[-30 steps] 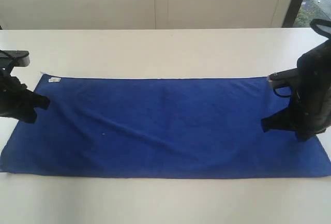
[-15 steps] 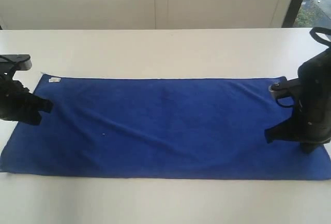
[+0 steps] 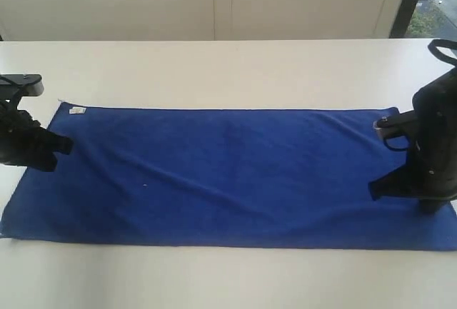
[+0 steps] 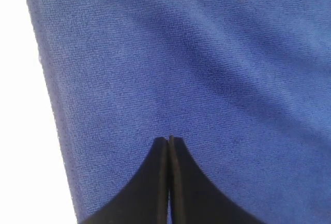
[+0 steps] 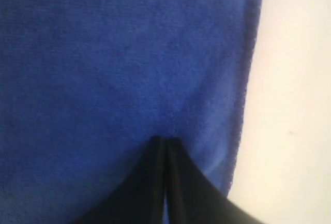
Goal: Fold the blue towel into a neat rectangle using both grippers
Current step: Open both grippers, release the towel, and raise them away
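— Two pincers, and both shut tight? What have they got hold of?

— Nothing that I can see. The left pincer [image 3: 63, 145] has its jaws pressed together, tips over the blue towel [image 3: 228, 173] just inside one short end. The right pincer [image 3: 373, 188] is shut the same way and presses on the cloth at the other short end. No cloth shows between either pair of jaws.

— And where does the towel lie?

— Spread flat in one layer on the bench [image 3: 214, 66], its length running toward the left and right edges. It is closer to the edge nearest the camera than to the far one. A white tag [image 3: 74, 110] sits at its far left corner. It has a few shallow creases and no fold yet.

— So which step is this?

— The very start, I'd judge: the towel is being smoothed, the shut right pincer dragging its end toward the near side, before any fold.

— What does the next move call for?

— The jaws must open first, then close on the hem or a corner at each end, likely both on the same long side. Then they should lift together so the cloth comes over evenly. If one side lags, the edges won't meet squarely.
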You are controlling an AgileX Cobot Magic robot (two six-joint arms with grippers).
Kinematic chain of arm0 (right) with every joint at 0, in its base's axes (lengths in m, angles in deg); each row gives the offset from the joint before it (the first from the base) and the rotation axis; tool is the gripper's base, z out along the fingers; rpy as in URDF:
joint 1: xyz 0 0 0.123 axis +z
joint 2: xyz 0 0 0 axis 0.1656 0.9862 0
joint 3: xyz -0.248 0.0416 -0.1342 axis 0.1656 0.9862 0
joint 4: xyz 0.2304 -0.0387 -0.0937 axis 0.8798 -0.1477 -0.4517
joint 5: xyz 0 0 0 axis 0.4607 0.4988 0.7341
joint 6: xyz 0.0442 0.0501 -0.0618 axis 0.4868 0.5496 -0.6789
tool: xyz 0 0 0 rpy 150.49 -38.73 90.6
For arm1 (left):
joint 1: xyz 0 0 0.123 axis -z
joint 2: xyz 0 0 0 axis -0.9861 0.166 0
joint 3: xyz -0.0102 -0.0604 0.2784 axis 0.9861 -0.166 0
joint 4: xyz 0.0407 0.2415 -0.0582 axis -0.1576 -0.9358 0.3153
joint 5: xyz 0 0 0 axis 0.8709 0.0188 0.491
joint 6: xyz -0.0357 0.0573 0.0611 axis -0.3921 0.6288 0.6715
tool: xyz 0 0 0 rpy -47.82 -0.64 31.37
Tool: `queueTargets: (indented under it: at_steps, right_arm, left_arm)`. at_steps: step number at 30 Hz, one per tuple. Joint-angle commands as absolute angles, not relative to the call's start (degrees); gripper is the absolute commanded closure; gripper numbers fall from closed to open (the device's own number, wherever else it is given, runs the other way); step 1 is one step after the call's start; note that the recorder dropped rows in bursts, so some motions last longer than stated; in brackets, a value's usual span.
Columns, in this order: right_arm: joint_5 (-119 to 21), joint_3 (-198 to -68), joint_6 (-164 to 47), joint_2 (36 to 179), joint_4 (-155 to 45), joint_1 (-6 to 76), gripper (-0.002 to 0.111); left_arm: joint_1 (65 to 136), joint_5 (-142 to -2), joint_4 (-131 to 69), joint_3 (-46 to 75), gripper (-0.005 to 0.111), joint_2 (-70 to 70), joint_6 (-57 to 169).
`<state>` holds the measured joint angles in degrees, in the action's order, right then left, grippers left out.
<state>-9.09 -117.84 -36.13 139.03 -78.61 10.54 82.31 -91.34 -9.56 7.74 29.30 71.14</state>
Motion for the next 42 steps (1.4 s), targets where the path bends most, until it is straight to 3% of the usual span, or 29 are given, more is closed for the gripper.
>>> queueTargets:
  at_steps: [1,12,42]
  right_arm:
    - [-14.59,-117.24,-36.66,135.95,-76.81,10.17,0.108]
    - [-18.64,-117.24,-54.9,128.64,-55.96,10.17,0.108]
    - [-20.32,-117.12,-54.9,128.64,-55.73,10.17,0.108]
  left_arm:
    - [82.47,-92.92,-8.87,7.51,0.107,26.98,71.35]
    - [82.47,-97.14,-8.96,5.47,0.107,27.1,73.82]
    - [82.47,-100.02,-17.94,3.71,0.107,30.02,73.21]
